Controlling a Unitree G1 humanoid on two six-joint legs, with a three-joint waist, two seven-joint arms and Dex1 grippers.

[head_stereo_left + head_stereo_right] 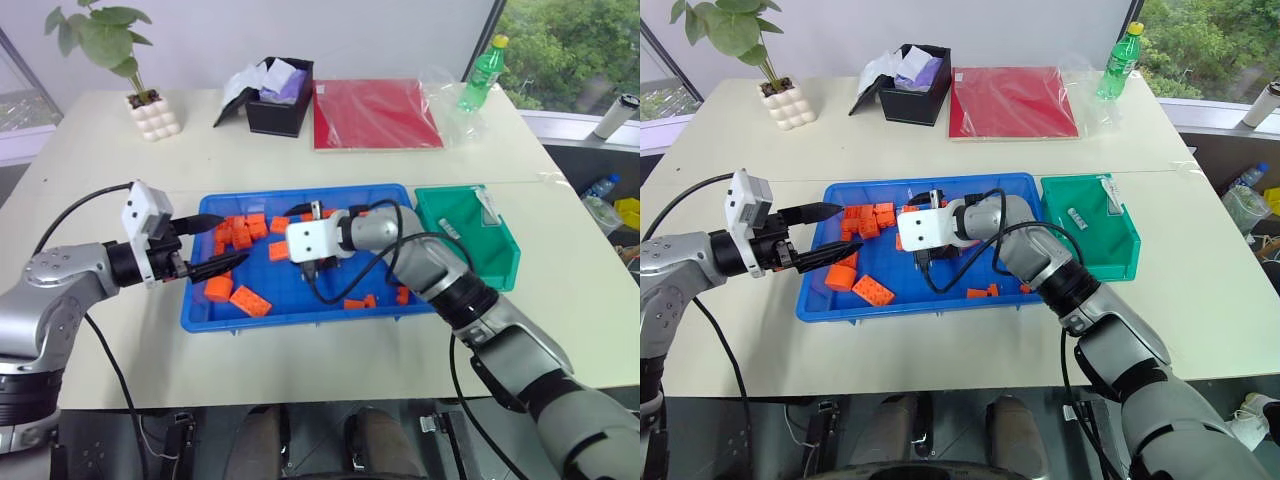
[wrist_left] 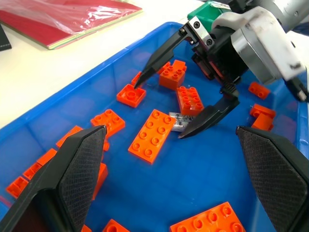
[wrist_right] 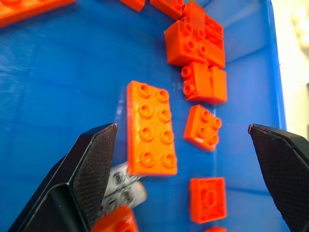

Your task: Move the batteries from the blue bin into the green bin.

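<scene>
A: Right pincer (image 2: 186,92) hangs low inside the blue bin (image 1: 205,315), fingers spread wide and empty, straddling a battery (image 2: 177,121) that lies on the bin floor against a long orange block (image 2: 153,135).

B: So the battery sits near the bin's middle. How should it close?

A: I'd say drop a touch, centre the cylinder between the tips, and keep the block out of the bite, or it'll drag along.

B: And the left pincer (image 1: 210,246)?

A: Also released, empty, hovering over the bin's nine o'clock edge among more orange blocks (image 1: 240,231).

B: The green bin (image 1: 500,262)?

A: At three o'clock of the blue one, touching it on the counter (image 1: 100,360). One small silvery piece (image 1: 1077,214) inside looks like a battery, plus a clear wrapper.
</scene>
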